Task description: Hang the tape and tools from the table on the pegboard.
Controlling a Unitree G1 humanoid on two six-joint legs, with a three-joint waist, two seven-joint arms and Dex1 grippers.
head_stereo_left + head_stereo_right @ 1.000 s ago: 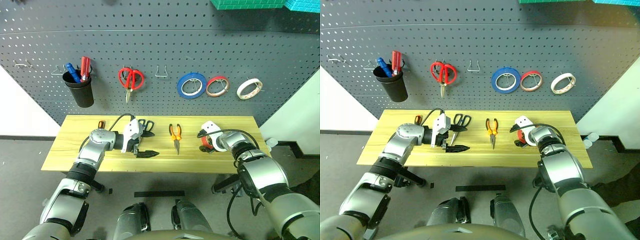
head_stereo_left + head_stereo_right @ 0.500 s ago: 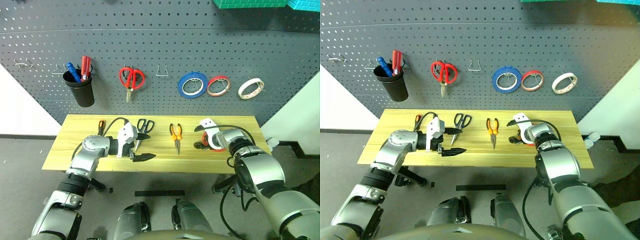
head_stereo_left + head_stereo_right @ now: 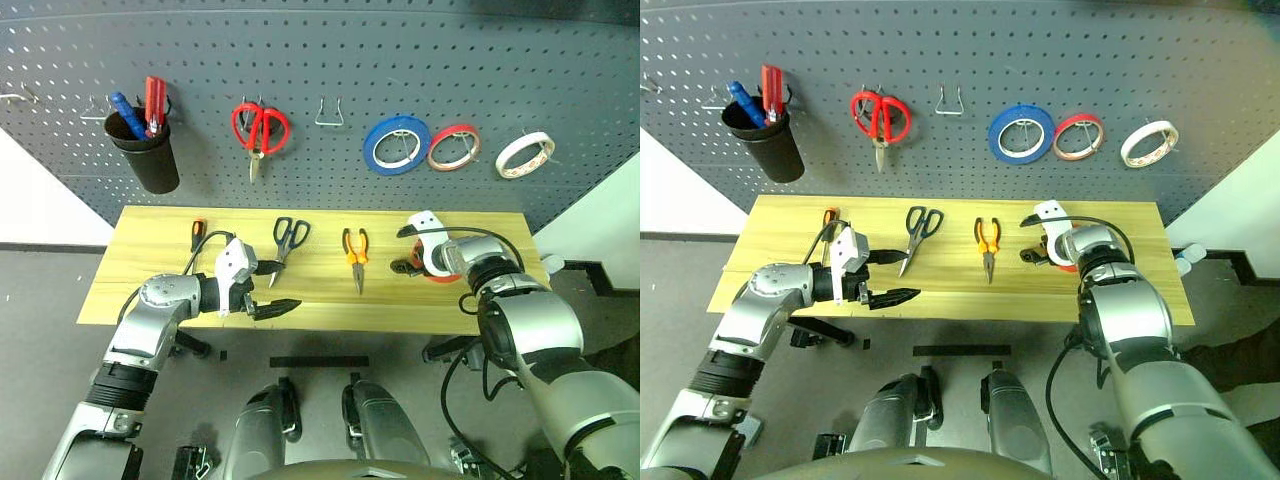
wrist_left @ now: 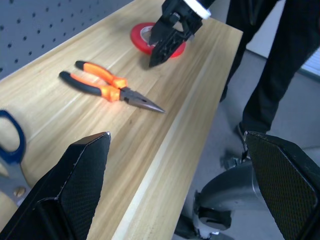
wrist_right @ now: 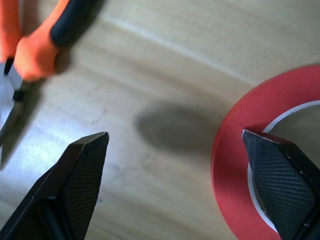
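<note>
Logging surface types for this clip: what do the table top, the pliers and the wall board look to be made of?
The table looks like light matt wood, with visible plank grain. The pliers appear to be bare grey metal at the jaws, with orange-and-black grips, probably rubber or plastic. The pegboard is a dark grey perforated sheet, metal or hardboard; I cannot tell which.

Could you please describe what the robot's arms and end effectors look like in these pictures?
Both arms are rounded silver-grey shells with black joint bands. Each ends in a white wrist housing, fed by a looping black cable, carrying two black fingers. The left end effector and right end effector match. Close up, the fingers are wedge-shaped with a fine dotted texture.
</note>
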